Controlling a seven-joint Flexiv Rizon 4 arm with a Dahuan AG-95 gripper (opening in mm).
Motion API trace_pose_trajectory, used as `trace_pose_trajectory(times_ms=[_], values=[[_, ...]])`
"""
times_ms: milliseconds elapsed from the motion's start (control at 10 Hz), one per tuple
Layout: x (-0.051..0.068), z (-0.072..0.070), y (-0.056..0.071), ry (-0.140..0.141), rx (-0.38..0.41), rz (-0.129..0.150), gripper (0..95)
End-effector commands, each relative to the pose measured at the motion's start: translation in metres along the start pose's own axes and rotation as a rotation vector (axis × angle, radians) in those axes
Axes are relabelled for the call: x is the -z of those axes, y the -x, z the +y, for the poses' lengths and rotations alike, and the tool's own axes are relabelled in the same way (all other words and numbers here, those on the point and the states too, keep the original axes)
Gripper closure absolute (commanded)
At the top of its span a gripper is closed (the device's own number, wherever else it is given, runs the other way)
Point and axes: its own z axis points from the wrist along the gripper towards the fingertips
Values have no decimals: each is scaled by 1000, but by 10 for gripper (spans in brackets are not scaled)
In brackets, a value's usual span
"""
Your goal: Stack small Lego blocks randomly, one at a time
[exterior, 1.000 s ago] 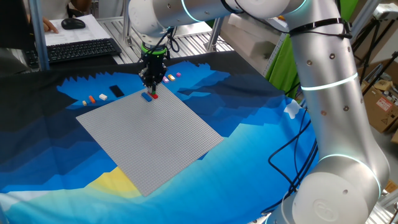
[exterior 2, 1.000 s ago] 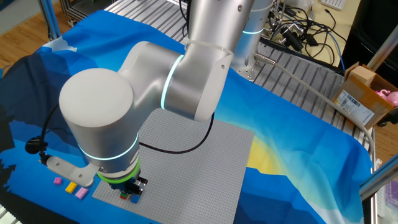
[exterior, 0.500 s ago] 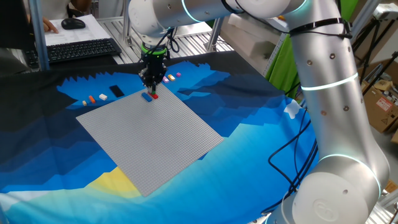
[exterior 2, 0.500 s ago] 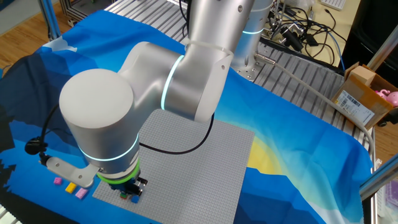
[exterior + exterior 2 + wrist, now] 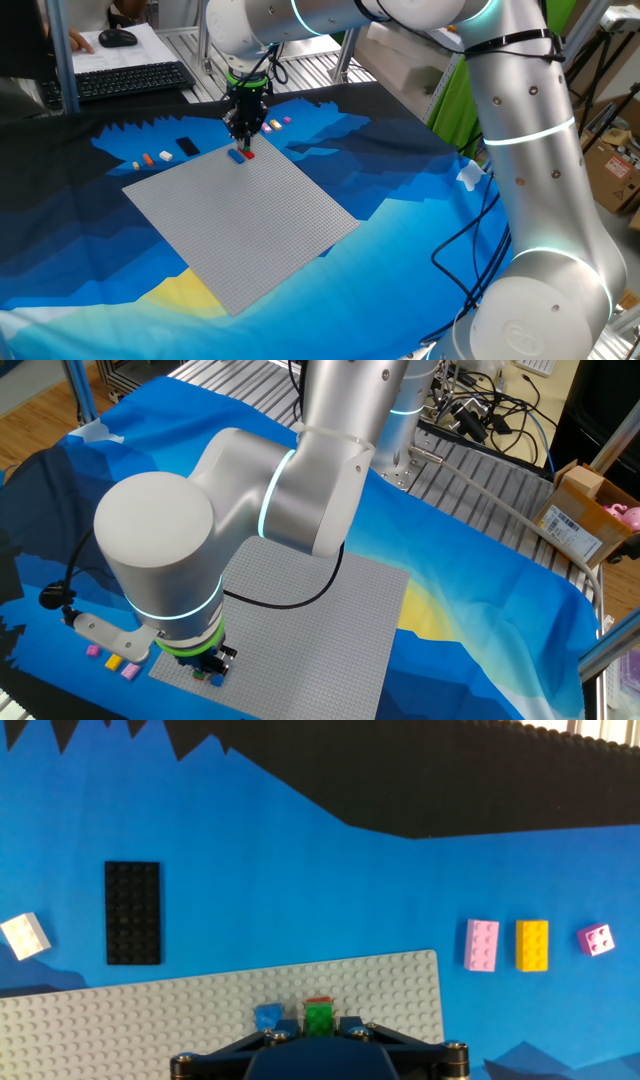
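My gripper [image 5: 318, 1026] stands low over the far corner of the grey baseplate [image 5: 150, 1010]. Its fingers sit tight on both sides of a green brick [image 5: 318, 1018] that rests on a red brick [image 5: 318, 1003]. A blue brick [image 5: 267, 1017] sits on the plate just left of them. In one fixed view the gripper [image 5: 243, 140] stands over the blue brick [image 5: 238, 155] and the red brick [image 5: 248, 153]. Loose on the cloth are a pink brick [image 5: 482, 944], a yellow brick [image 5: 531, 945], a small purple brick [image 5: 596, 939] and a white brick [image 5: 24, 936].
A flat black plate [image 5: 132, 912] lies on the cloth beyond the baseplate. Orange, white and yellow bricks [image 5: 150, 159] lie near the plate's left corner. A keyboard [image 5: 125, 80] sits at the back. The arm's bulk [image 5: 240, 510] hides much of the baseplate [image 5: 330, 630] in the other fixed view.
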Motion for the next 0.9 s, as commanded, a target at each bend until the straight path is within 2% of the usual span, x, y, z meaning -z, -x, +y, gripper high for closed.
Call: trace_pose_trajectory(times_ms=[100, 400, 500, 900], values=[[-6, 0, 0, -4, 1, -7, 950], [-6, 0, 0, -3, -1, -9, 950], [-6, 0, 0, -3, -1, -9, 760], [-10, 0, 1, -3, 0, -24, 760]])
